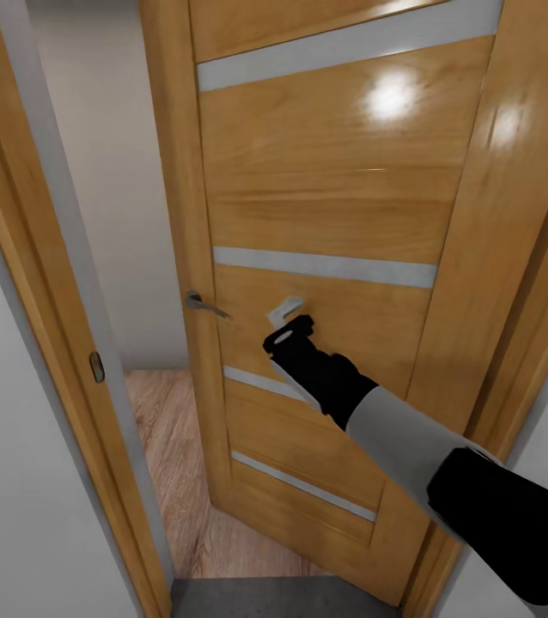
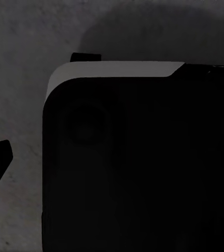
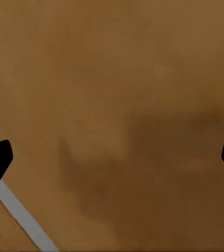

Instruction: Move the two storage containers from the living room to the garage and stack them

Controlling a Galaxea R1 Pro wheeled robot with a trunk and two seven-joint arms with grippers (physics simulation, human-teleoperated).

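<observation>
Your right gripper [image 3: 114, 157] has its jaws wide apart, pressed close against the door [image 1: 325, 206] just beside a frosted strip [image 1: 325, 268], past the handle [image 1: 203, 304]. Your left gripper points at grey floor [image 2: 22, 63] over a dark robot part [image 2: 138, 157]; you cannot tell its jaws' state. Wood planks [image 1: 167, 446] show through the gap; the bins are out of sight.

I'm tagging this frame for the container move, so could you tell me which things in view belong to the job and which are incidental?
Job-related:
- wooden door, ajar
- right gripper, open, against the door's face
- grey concrete floor
- wood plank flooring beyond the gap

Incidental:
- door handle
- door frame
- white wall
</observation>
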